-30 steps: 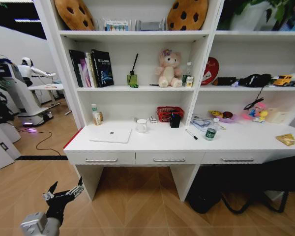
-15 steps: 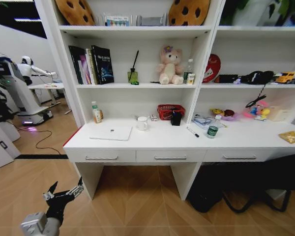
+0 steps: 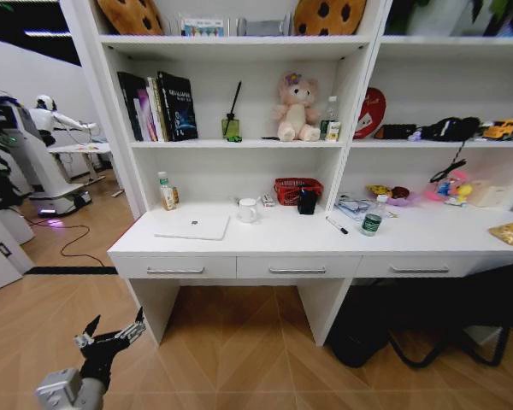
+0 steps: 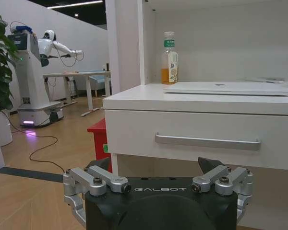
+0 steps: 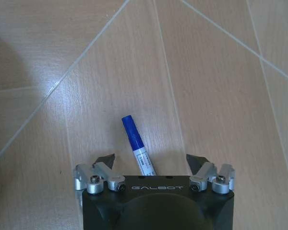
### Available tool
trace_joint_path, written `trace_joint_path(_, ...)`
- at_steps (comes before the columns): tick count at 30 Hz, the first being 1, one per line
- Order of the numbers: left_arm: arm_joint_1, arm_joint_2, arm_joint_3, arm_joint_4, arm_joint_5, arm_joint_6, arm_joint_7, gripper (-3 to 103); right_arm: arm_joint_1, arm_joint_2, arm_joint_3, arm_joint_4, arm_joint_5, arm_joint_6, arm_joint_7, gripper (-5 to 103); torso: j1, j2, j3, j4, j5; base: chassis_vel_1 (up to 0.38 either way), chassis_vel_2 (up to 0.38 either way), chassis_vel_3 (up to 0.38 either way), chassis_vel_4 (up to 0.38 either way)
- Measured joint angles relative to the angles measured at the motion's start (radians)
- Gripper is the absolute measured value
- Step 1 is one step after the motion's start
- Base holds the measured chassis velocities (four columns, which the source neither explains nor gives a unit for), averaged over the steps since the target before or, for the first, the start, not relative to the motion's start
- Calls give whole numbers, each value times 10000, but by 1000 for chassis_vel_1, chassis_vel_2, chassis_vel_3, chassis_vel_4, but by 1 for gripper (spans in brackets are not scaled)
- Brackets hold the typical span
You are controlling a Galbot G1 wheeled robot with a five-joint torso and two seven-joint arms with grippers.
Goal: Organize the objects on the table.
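Your head camera looks forward and down from well back at the whole table [image 3: 282, 243] and shelves. Your left wrist camera sits low, near its drawer front, sharing the laptop [image 3: 193, 227]. Your right wrist camera faces the floor.

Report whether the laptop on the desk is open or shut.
Shut. The silver laptop lies flat on the white desk, lid down with its logo facing up; the left wrist view shows one thin closed slab.
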Motion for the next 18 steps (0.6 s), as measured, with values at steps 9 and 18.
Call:
trace_joint_path(9,0,-1,0,0,0,0,0,100,-35,1,58,-120,196,-575,-92,49,-31,-78,-58,2,-14,0,0,0,0)
trace_joint_path(18,0,0,0,0,0,0,0,100,-67,-117,76,-123,462,-966,-222,22,-15,-51,-33,-3,10,0,0,0,0)
